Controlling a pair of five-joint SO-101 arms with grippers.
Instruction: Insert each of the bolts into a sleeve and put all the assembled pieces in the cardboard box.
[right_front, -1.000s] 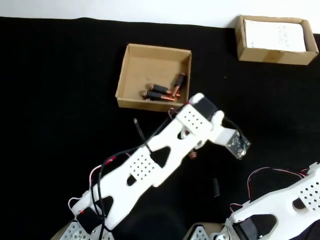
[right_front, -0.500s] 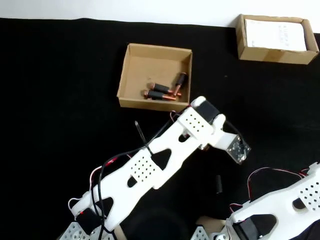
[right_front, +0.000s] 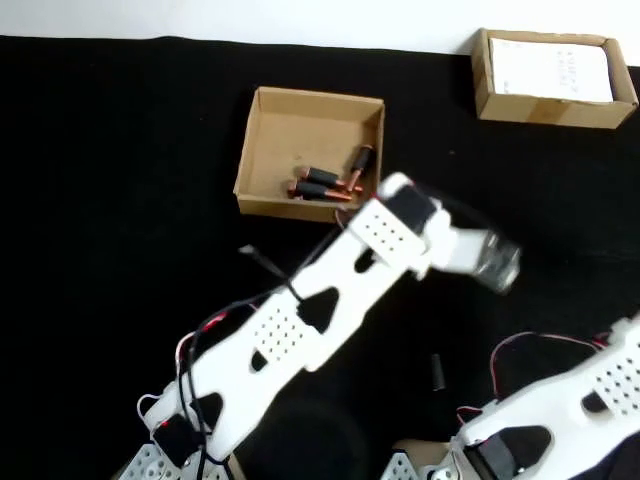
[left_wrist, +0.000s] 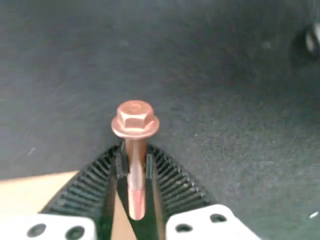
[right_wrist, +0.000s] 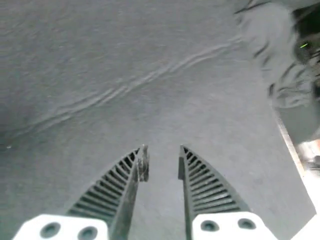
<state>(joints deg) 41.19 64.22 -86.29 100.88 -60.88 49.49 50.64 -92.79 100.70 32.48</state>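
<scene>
We hold the small copper-coloured hex-head bolt (left_wrist: 135, 122) in the left jaws, pinched on its shank just under the flange, above the black cloth surface (right_front: 110, 200). It looks stiff, light and smooth, so it may swivel; the shank is the sound hold. The right jaws stand narrowly apart, empty. The short black sleeve (right_front: 437, 372) lies near the right arm (right_front: 560, 410); our left arm (right_front: 290, 325) crosses between it and the open brown cardboard box (right_front: 285, 135).

Copper bolt (left_wrist: 135, 125); black, ridged left gripper (left_wrist: 134, 152); black table (right_front: 100, 200); brown cardboard box (right_front: 262, 140); black-and-copper assembled pieces (right_front: 322, 183); white, hole-dotted arm (right_front: 290, 330); black sleeve (right_front: 437, 372)
</scene>
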